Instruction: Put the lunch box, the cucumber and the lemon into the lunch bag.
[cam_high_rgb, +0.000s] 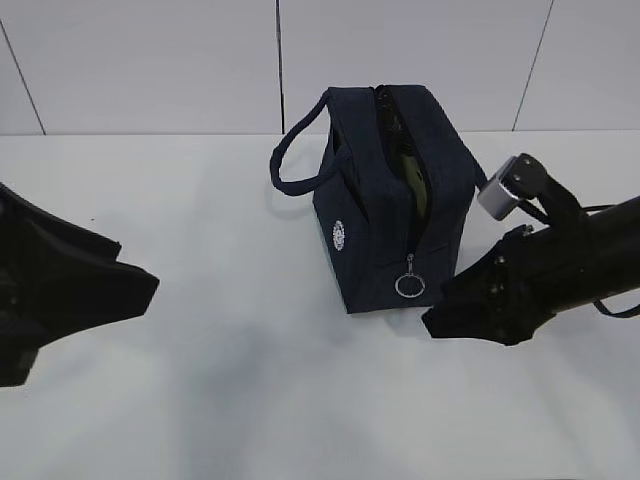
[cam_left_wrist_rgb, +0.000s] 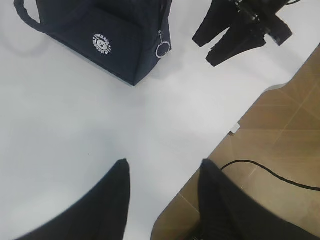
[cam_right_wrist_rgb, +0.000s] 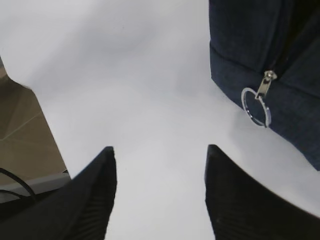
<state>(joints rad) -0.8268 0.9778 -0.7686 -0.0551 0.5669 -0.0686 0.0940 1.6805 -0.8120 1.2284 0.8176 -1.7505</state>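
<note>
Fingers (cam_right_wrist_rgb: 235, 200) apart beside navy lunch bag (cam_high_rgb: 385, 190)

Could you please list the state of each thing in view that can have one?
lunch bag: upright on the table, top zipper open, something pale green visible through the opening.
ring pull: hanging at the near end of the bag.
left gripper: fingers apart, holding nothing, over the table's edge.
right gripper: fingers apart, holding nothing, beside the bag's near end.
</note>
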